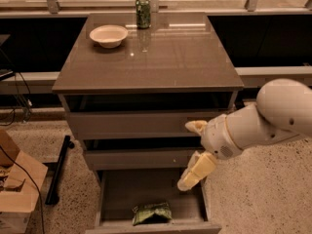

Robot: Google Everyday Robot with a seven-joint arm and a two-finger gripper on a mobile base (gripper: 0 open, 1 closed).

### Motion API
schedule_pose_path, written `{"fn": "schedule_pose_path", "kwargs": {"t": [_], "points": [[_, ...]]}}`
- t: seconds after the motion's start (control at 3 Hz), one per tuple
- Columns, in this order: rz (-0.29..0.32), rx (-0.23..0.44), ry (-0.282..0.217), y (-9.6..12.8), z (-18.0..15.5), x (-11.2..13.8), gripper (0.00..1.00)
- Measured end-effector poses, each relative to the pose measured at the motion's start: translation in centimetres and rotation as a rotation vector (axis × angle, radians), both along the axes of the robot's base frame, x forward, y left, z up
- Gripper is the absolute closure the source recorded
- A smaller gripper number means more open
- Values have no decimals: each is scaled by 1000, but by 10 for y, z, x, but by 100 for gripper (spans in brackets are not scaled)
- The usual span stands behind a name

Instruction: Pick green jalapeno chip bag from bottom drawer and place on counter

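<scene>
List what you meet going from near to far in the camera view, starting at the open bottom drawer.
green jalapeno chip bag lying in the bottom drawer → hand, open, above the drawer's right side in front of the upper drawer fronts → counter → white bowl → green soda can

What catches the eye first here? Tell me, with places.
The big white arm at the right, its gripper open above the right side of the pulled-out bottom drawer. In that drawer, near its front, lies the green jalapeno chip bag. At the back of the counter stand a pale bowl and a green can.
</scene>
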State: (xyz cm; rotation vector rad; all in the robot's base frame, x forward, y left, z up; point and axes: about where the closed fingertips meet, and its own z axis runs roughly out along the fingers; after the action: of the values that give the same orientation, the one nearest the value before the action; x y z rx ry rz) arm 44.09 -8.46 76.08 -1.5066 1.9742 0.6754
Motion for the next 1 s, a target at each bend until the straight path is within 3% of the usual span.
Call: {"fn": "schedule_pose_path", "kwargs": {"t": [0.33, 0.67, 1.0], "points": [[63, 102, 80, 7, -73, 0, 0], [63, 102, 80, 7, -73, 0, 0], [35, 151, 102, 17, -100, 4, 0]]}}
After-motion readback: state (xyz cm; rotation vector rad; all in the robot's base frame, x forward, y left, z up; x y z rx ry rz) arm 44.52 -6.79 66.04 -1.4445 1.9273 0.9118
